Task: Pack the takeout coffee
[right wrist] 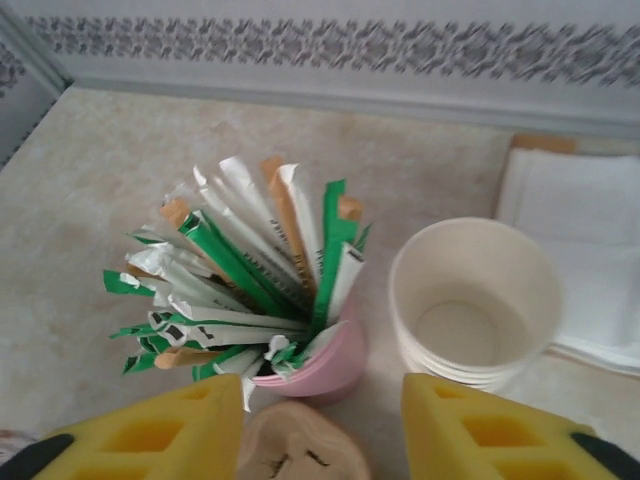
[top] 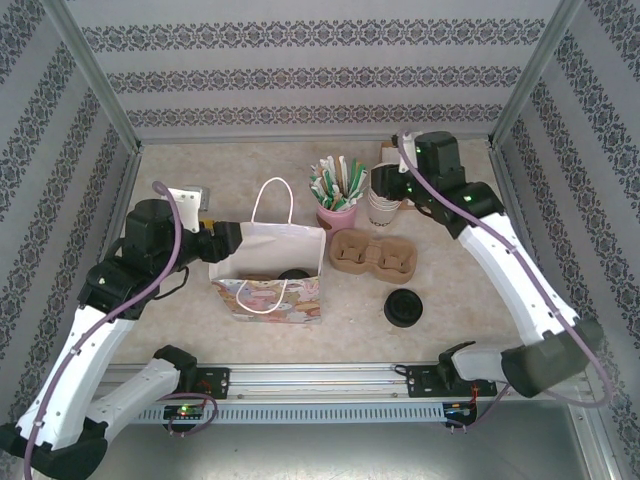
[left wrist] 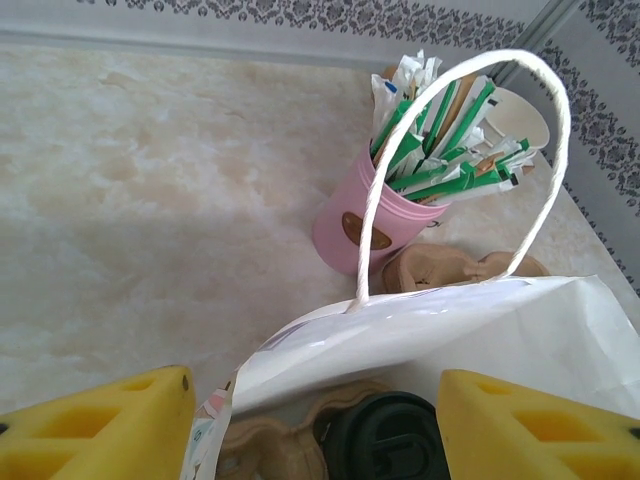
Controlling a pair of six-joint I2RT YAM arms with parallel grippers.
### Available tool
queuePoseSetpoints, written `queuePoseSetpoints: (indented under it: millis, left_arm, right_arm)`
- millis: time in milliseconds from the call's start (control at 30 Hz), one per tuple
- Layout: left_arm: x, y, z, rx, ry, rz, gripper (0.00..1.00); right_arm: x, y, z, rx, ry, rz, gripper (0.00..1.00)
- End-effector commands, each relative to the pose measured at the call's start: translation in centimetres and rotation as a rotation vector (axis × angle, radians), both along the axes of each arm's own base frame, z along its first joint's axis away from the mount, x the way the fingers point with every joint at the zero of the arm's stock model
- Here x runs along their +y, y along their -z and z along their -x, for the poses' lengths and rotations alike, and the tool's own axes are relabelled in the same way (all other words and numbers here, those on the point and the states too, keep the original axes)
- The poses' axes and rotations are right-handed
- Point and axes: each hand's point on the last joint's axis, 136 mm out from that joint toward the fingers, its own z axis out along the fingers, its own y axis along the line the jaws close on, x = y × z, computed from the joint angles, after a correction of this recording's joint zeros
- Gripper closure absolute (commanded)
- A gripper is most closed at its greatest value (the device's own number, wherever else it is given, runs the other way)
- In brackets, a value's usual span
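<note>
Paper bag (top: 268,262) holds the lidded coffee (left wrist: 385,438) on a carrier (left wrist: 262,448). Left fingers (left wrist: 100,430) gape at its rim; right fingers (right wrist: 140,440) gape empty above a pink cup (right wrist: 322,365) of packets (right wrist: 240,280).

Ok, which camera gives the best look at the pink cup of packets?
Right wrist: it looks down on the pink cup from close, packets fanned out. Top external shows it small behind the cardboard carrier. Left wrist shows its side, crossed by the bag handle.

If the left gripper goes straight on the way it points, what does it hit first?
Most likely the white paper bag, its rim lying just ahead of the left gripper; depth unclear.
</note>
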Motion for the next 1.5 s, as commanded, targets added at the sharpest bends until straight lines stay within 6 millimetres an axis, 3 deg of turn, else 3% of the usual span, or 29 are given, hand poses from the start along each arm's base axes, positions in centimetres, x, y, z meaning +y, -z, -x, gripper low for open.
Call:
queuePoseSetpoints:
  millis: [0,300,400,800,1467]
  left_arm:
    - [0.2,-0.8,0.4,-0.022,-0.014,0.012,0.38]
    - [0.1,0.1,1.1,0.010,0.001,0.011,0.45]
    - [0.1,0.2,1.2,0.016,0.007,0.008,0.46]
    - [-0.1,0.4,1.4,0.030,0.017,0.009,0.46]
    - [-0.2,0.7,1.4,0.039,0.021,0.012,0.46]
  right_arm:
    - [2.1,-1.7,-0.8,-0.026,-0.091,-0.065,0.60]
    - [7.4,0.5,-1.1,0.030,-0.339,-0.004,0.67]
    - [8.2,1.1,-1.4,0.053,-0.395,0.020,0.69]
    - [9.4,4.2,-2.2,0.127,-0.477,0.144,0.62]
    - [9.4,6.0,-3.3,0.145,-0.453,0.220,0.61]
